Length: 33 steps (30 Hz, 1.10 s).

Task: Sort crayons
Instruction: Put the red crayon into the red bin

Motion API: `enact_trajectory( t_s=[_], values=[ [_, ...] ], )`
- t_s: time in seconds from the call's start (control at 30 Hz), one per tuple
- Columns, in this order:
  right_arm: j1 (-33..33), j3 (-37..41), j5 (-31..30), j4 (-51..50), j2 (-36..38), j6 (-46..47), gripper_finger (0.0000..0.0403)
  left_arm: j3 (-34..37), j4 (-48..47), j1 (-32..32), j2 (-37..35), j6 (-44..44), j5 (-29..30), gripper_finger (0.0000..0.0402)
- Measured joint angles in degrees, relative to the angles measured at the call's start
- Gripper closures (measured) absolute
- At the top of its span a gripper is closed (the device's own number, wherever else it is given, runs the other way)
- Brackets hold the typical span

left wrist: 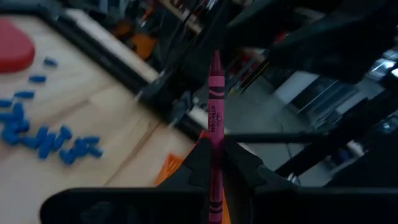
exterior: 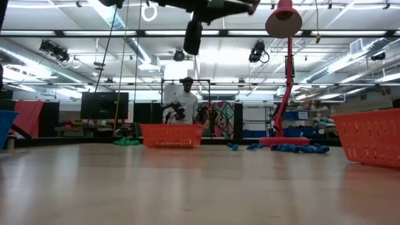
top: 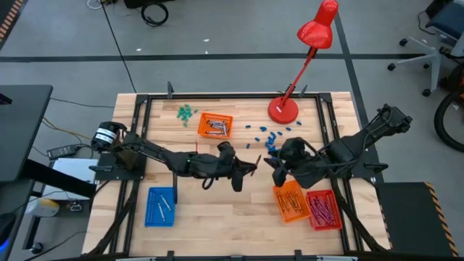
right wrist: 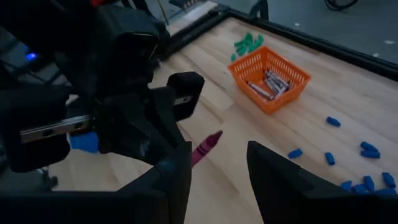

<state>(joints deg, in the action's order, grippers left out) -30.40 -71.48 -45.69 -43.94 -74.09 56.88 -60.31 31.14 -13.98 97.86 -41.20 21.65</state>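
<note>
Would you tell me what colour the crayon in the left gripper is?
Magenta, with a darker printed wrapper. The crayon shows best in the left wrist view, clamped in the left gripper.

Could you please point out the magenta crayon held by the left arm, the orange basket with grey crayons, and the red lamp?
magenta crayon point(left wrist: 215, 118), left wrist view, on its wrapper's middle.
orange basket point(right wrist: 249, 76), right wrist view, on its near wall.
red lamp point(top: 318, 25), high view, on its shade.
</note>
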Motion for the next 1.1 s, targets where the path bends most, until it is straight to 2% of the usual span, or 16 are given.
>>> enact_trajectory(
  t_s=[0.43,1.1],
  values=[
    [1.0,0.0,-1.2,5.3,1.3,-0.2,0.0245,0.0,9.4,0.8,-0.1,6.7,0.3,0.0374],
    [4.9,0.0,2.2,19.0,1.1,-10.5,0.0245,-0.1,17.6,1.1,-0.1,11.0,0.3,0.0374]
  ],
)
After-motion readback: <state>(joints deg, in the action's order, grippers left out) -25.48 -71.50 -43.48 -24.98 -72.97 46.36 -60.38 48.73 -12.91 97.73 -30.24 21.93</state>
